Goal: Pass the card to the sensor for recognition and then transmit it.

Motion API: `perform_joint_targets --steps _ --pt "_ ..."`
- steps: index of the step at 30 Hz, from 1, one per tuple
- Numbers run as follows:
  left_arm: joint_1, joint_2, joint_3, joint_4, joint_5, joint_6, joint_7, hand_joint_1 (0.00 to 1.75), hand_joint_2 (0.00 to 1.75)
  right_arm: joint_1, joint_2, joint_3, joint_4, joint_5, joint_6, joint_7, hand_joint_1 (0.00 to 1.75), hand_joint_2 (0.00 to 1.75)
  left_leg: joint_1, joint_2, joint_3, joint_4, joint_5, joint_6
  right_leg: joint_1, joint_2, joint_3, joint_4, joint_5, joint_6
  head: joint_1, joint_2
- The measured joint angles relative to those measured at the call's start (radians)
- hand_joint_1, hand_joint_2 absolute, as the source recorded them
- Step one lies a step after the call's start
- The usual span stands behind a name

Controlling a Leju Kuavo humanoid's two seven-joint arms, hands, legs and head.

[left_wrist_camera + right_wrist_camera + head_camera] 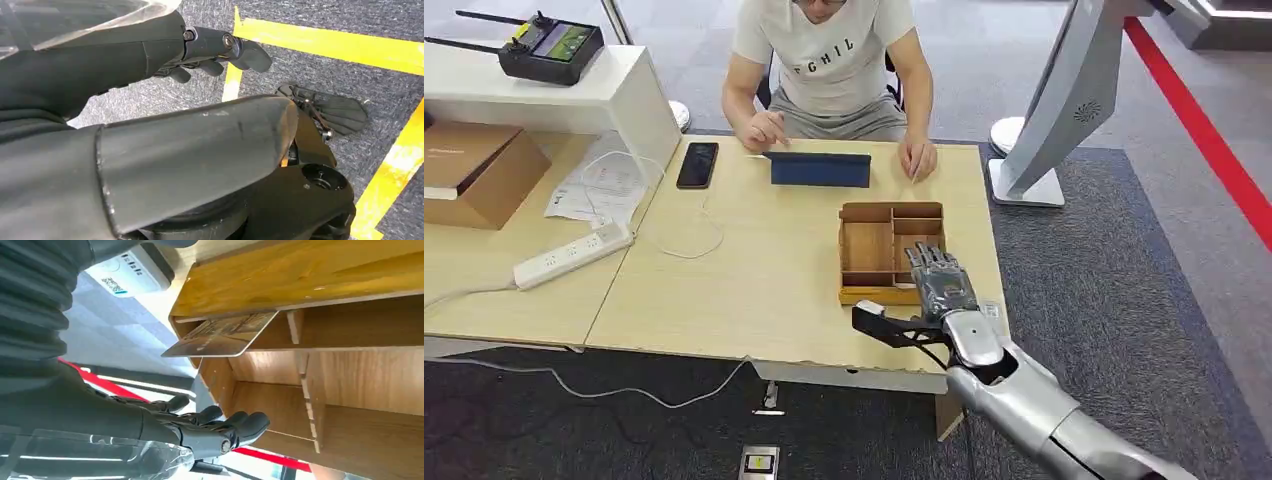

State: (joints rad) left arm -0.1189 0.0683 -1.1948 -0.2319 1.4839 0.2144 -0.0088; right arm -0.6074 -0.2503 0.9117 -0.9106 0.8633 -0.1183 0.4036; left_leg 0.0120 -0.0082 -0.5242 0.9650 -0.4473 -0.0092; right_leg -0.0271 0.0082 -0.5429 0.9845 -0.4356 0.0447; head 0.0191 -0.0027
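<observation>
While the right robot hand (942,283) hovers over the wooden tray (868,246) on the counter (754,290), fingers spread and grasping nothing, the card (222,334) leans on a tray divider, edge raised for pickup. Left robot hand (220,50) hangs open, holding nothing.

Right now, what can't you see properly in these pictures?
- Tray, head view: the right hand covers its near right corner.
- Card, right wrist view: its far end is hidden inside the tray, and its print is too blurred to read.
- Left hand, left wrist view: the near finger partly hides the other fingers.
</observation>
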Motion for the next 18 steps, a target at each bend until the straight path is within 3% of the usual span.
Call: perform_joint_targets --steps 18 --pt "0.000 0.000 0.000 0.000 0.014 0.012 0.001 0.00 0.00 -0.010 0.000 -0.001 0.011 0.013 0.020 -0.011 0.00 1.75 0.000 0.000 0.000 0.000 0.000 0.000 0.000 0.000 0.000 0.000 0.000 0.000 0.000 0.000"
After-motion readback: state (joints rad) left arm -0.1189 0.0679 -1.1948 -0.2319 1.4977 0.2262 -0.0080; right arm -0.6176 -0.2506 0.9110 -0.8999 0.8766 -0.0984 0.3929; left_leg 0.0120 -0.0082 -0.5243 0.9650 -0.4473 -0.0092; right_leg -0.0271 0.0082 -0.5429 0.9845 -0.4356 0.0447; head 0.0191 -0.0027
